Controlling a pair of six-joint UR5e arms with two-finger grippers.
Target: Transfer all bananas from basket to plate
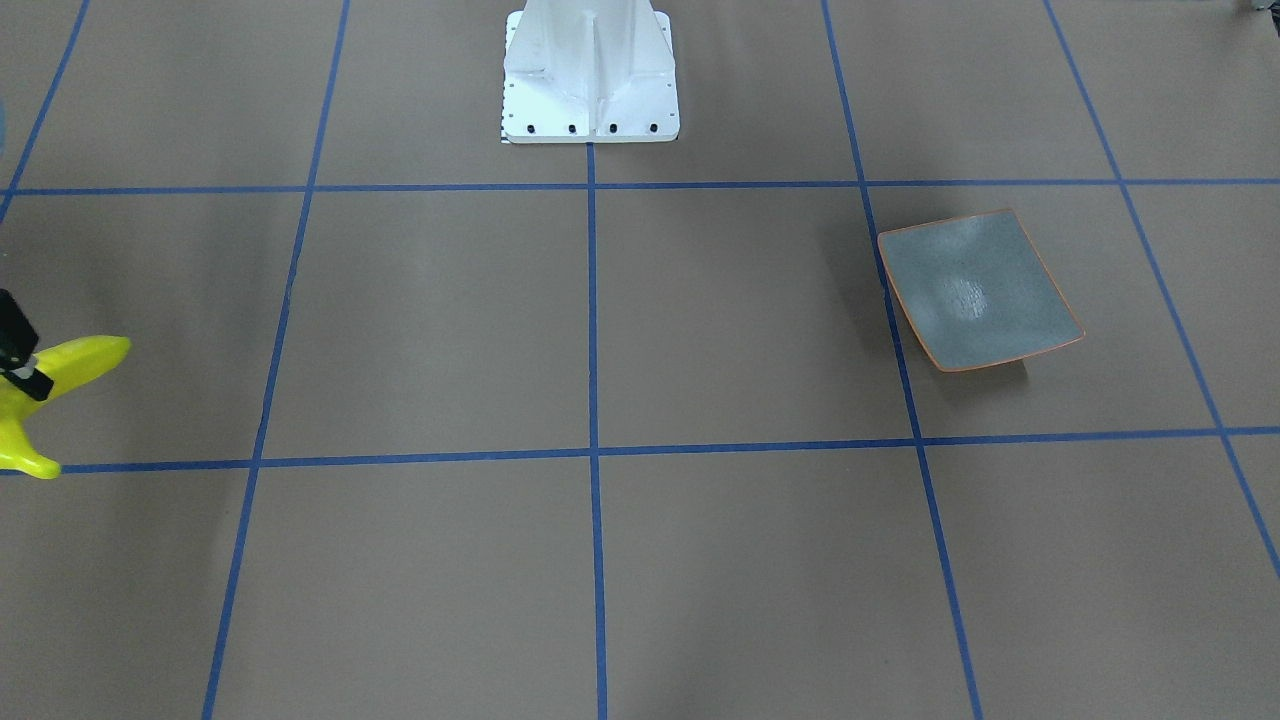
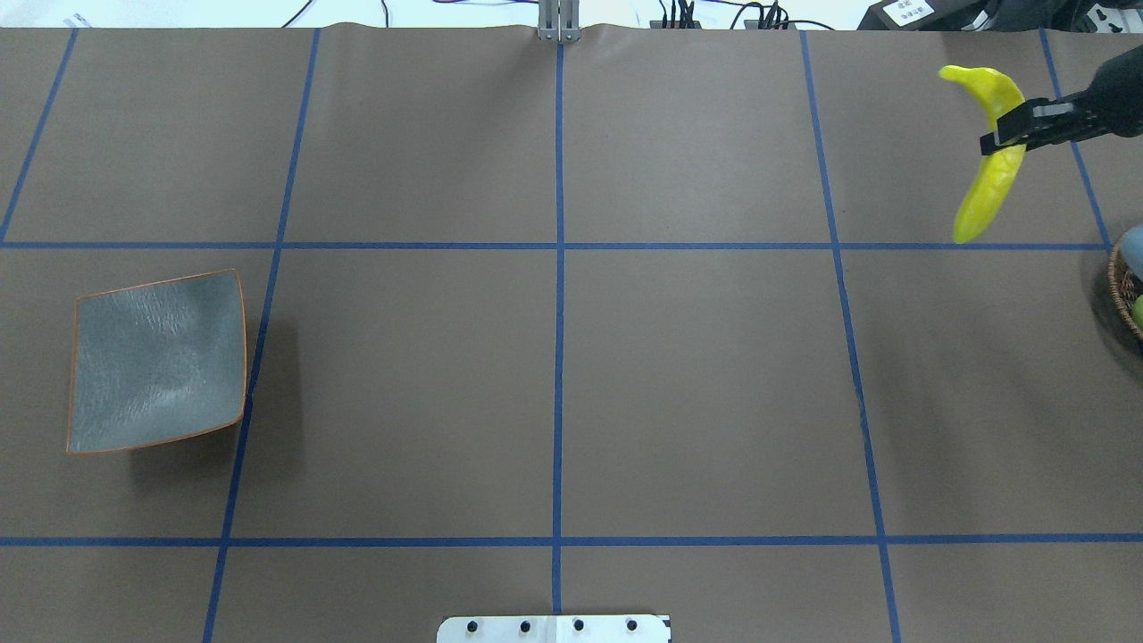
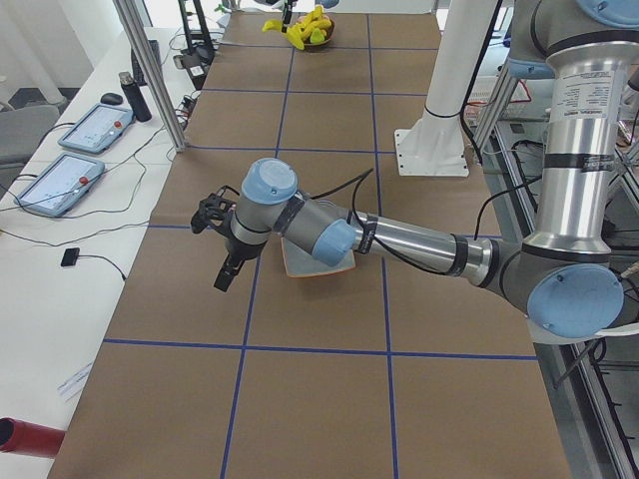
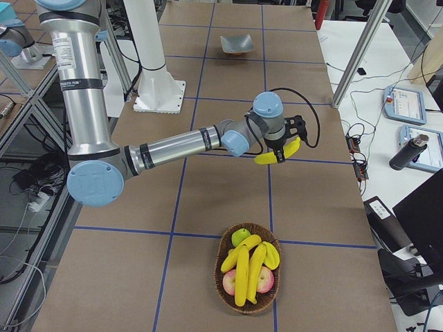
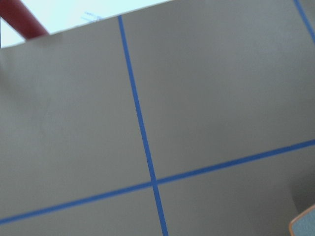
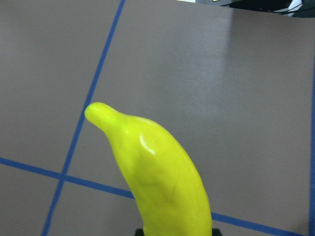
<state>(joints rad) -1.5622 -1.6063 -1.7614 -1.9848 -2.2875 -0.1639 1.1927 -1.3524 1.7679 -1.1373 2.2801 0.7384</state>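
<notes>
Nearest the robot's base in the overhead view, the plate sits at nine o'clock from the middle of the table. Only the side view shows the left gripper, hanging near the plate, and its fingers stand wide open. Farther out, at three o'clock, the basket holds four bananas among other fruit. Farthest, at two o'clock, the right gripper is clamped across the middle of a fifth banana, held above the table.
</notes>
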